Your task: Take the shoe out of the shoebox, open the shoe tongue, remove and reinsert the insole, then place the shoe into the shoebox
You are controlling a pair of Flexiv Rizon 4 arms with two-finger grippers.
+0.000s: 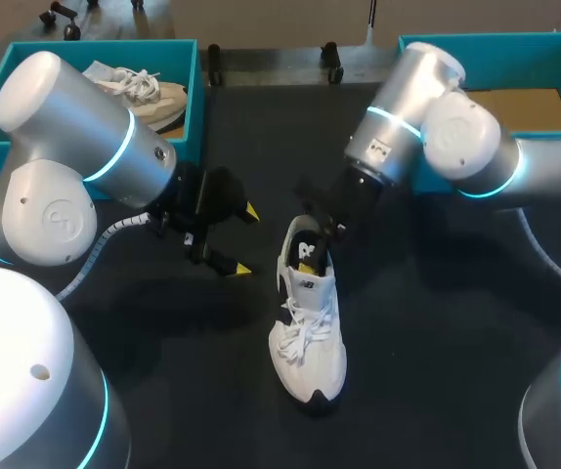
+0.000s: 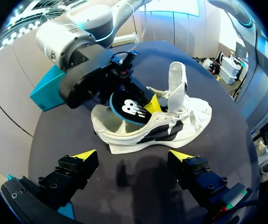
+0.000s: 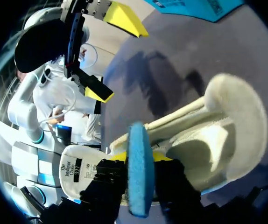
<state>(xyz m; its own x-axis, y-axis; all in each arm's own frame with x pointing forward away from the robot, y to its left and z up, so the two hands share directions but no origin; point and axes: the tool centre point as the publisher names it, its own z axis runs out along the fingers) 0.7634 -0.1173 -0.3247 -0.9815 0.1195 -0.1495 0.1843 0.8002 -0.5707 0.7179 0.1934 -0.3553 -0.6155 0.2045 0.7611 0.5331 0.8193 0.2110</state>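
White shoe (image 1: 308, 357) stands on its sole on the black table (image 1: 456, 322), near the middle, outside both boxes, toe toward my side and heel away from me. Its laces are loose, and in the left wrist view the tongue (image 2: 177, 79) stands upright over the shoe (image 2: 180, 121).

My right gripper (image 1: 324, 234) is down at the heel opening, clamped on the insole (image 1: 307, 250). The right wrist view shows the insole (image 3: 139, 168) edge-on, its blue underside between my two fingers, one yellow tip pressed to each face at the right gripper (image 3: 139, 158). The pale inner side of the tongue (image 3: 236, 107) lies just ahead of it. From the left wrist view the insole (image 2: 127, 108) is tilted up, black top face showing, its lower part inside the shoe and its upper part held by the right gripper (image 2: 145, 105).

My left gripper (image 1: 244, 239) hangs beside the shoe on my left, fingers spread wide, holding nothing. In its own view the left gripper (image 2: 133, 156) has the shoe ahead of it, apart from both tips; the right wrist view shows the left gripper (image 3: 113, 56) above the table.

A teal box (image 1: 197, 88) at the far left holds a second shoe (image 1: 144, 90). Another teal box (image 1: 486, 47) sits at the far right.
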